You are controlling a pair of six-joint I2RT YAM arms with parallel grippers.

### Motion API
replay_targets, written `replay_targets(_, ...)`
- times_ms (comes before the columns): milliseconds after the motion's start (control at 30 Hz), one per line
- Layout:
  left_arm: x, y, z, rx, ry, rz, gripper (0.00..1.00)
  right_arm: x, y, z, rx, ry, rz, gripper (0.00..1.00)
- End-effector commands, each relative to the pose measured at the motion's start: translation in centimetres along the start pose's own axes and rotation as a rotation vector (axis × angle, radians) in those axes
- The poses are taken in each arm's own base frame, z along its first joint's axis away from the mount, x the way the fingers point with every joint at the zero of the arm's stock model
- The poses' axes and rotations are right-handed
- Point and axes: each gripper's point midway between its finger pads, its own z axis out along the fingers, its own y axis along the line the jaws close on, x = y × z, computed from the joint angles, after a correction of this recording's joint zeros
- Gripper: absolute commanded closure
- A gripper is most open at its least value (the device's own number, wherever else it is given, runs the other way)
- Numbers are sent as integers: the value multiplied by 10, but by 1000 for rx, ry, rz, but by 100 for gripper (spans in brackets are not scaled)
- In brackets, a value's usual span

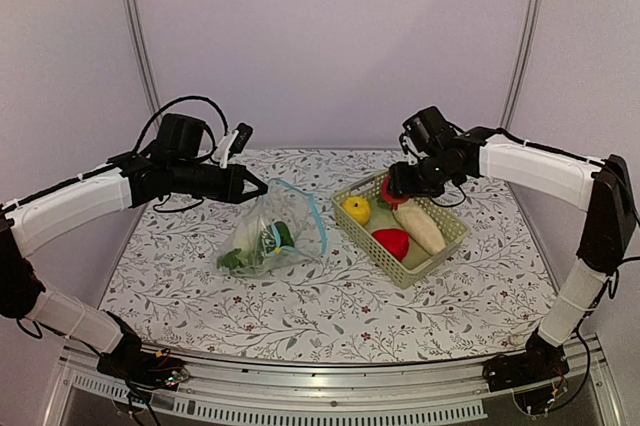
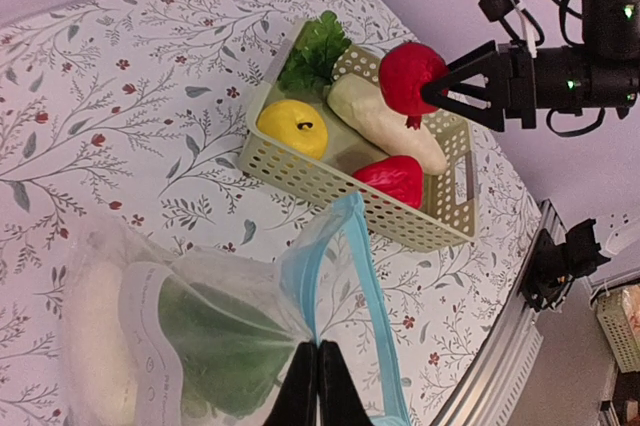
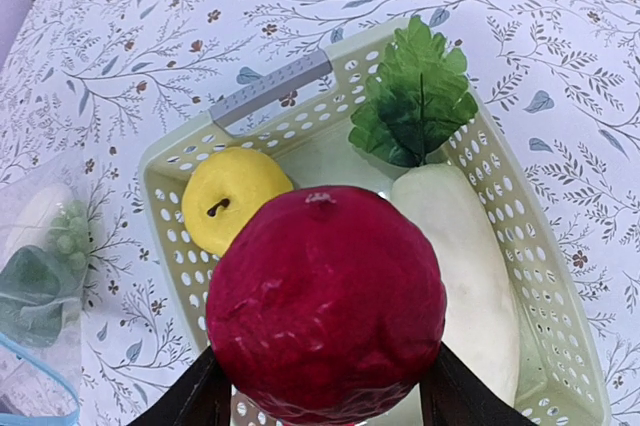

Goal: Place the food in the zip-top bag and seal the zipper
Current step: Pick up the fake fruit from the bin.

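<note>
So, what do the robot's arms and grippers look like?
The left arm and right arm have white tubular shells with black joints. The left gripper and right gripper are black, each with two tapering fingers. Black cables loop at the wrists.

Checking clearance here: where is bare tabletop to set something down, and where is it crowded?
Widest bare patch: the front strip of the table, between the near rail and the zip-top bag and basket. Left of the bag is free too. The bag-basket gap is narrow; the basket itself is crowded with toy food.

Bright even light, faint shadows, sharp focus
</note>
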Motion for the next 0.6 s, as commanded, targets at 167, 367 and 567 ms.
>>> replay_targets(167, -5, -10, -2, 46, -26, 39, 100, 8, 75, -76, -368, -77, -99, 39)
replay_targets(367, -4, -13, -1, 55, -24, 43, 100, 23, 124, -110, -489, -113, -210, 39)
replay_targets(567, -3, -14, 0, 59, -20, 44, 100, 41, 171, -111, -614, -90, -263, 39)
